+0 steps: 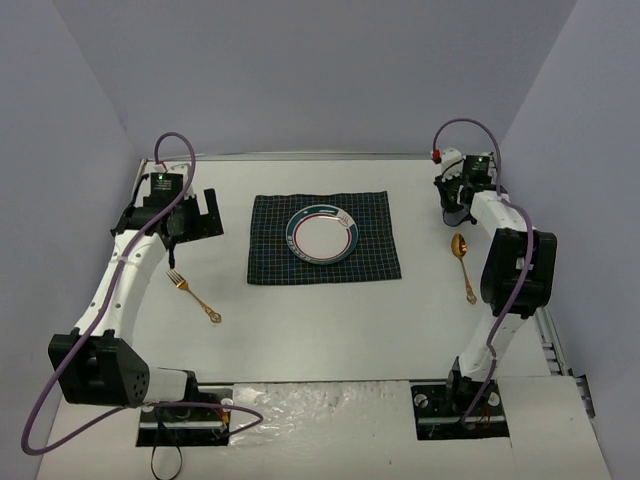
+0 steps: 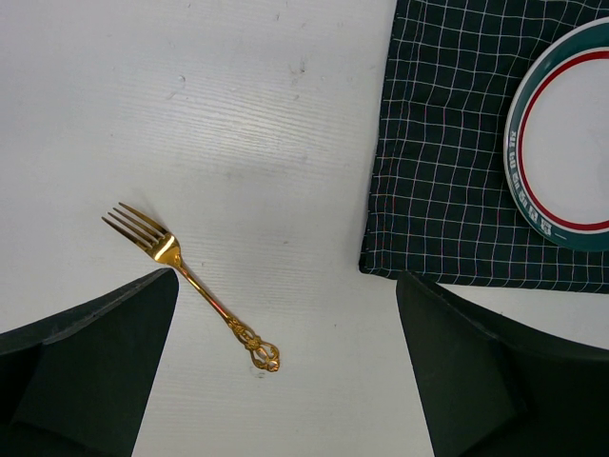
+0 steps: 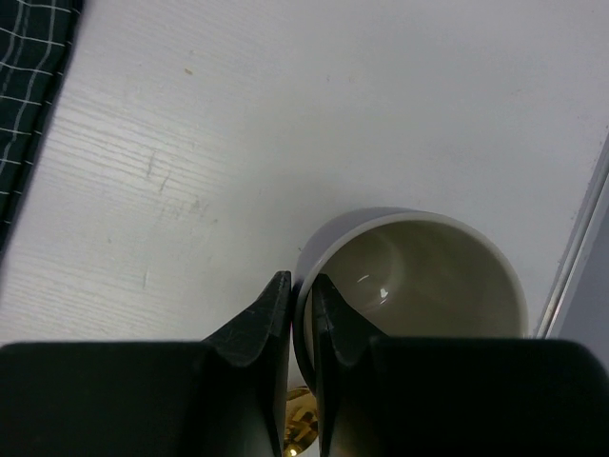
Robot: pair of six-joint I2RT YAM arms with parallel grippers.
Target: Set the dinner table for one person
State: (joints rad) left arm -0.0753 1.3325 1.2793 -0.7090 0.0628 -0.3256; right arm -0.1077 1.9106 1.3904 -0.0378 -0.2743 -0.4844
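Observation:
The white dinner table (image 1: 320, 330) holds a dark checked cloth (image 1: 370, 250) with a green- and red-rimmed white plate (image 1: 321, 235) on it. A gold fork (image 1: 193, 295) lies left of the cloth; it also shows in the left wrist view (image 2: 190, 286). A gold spoon (image 1: 463, 265) lies at the right. My left gripper (image 1: 190, 222) is open and empty above the table, between the fork and the cloth (image 2: 447, 171). My right gripper (image 3: 302, 284) is shut on the rim of a grey cup (image 3: 419, 276), one finger inside and one outside. I cannot tell whether the cup rests on the table.
The table's metal edging (image 3: 580, 267) runs close to the right of the cup. A bit of the gold spoon (image 3: 303, 424) shows under the right fingers. Grey walls enclose the table on three sides. The arm bases stand at the near edge.

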